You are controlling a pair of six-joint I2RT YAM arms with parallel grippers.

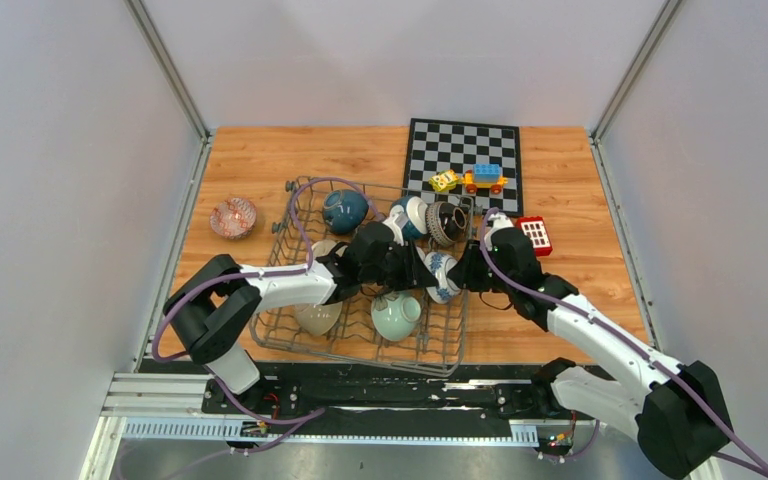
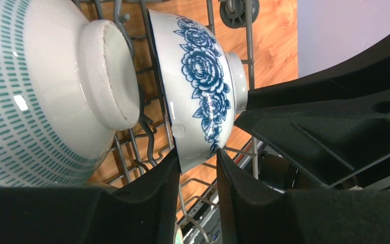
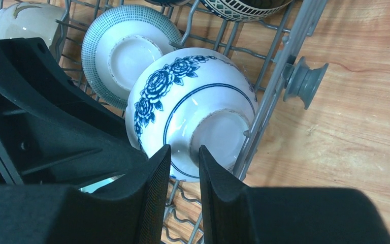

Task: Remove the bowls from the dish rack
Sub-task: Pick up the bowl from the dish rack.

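**Glazed ceramic under a double grip: slip and snag hazards**

**Location.** The floral bowl [image 2: 203,86], white with blue roses, stands on edge inside the dish rack [image 1: 438,345]. Its rim sits between the fingers of the left gripper [image 2: 197,168]. Its foot ring sits between the fingers of the right gripper [image 3: 184,162]. The rack's side wire [image 3: 284,71] lies just to the right of that gripper's fingertips and touches the bowl.

**Gripper state.** The left gripper is closed onto the rim, one finger on each face. The right gripper appears closed across the foot ring. Neither holds anything else.

**Hazards, as judged:**
1. Both arms grip one bowl. Any mismatch in their paths would load the bowl against its own glaze and twist it out of one pinch.
2. Both holds are narrow edge pinches on smooth glaze. A tilt under the bowl's weight could let it slide free and drop onto the wires.
3. The side wire bears on the bowl near the foot. A sideways pull toward the counter [image 3: 355,132] could hook the foot and drag the rack.
4. The dashed bowl [image 2: 35,91] stands just left of the left gripper, with prongs [image 2: 152,137] between. A swing that way could strike it.
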